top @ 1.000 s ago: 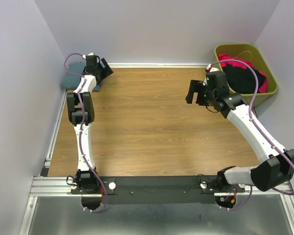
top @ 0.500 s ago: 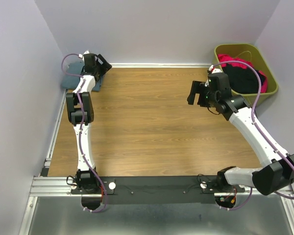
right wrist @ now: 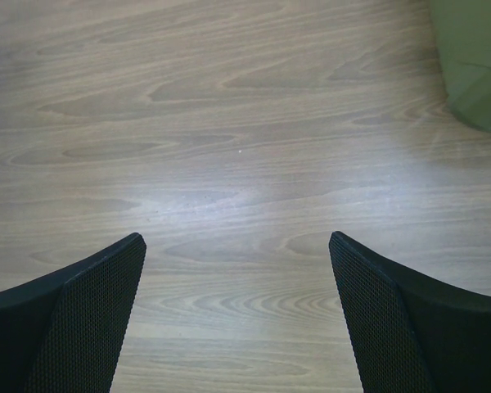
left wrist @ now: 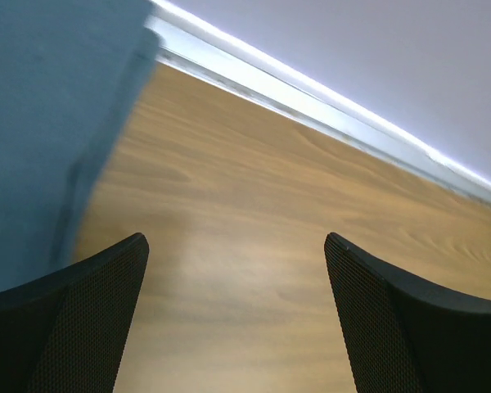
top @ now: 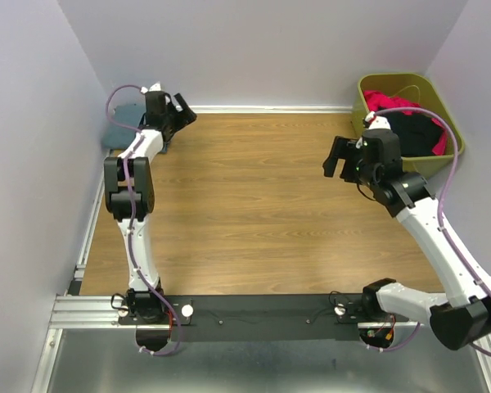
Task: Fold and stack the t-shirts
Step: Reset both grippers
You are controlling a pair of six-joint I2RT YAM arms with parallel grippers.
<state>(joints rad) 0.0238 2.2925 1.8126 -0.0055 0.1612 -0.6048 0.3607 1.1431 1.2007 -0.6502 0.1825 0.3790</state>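
Blur and cropping obscure the blue t-shirt; left pincer and right pincer gape empty.

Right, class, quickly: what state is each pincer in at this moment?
Left pincer: open, holding nothing.
Right pincer: open, holding nothing.

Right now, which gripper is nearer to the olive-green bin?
Right. The right gripper hovers open close beside the olive-green bin, on its table side; the left gripper is at the opposite far corner, open, next to the blue t-shirt.
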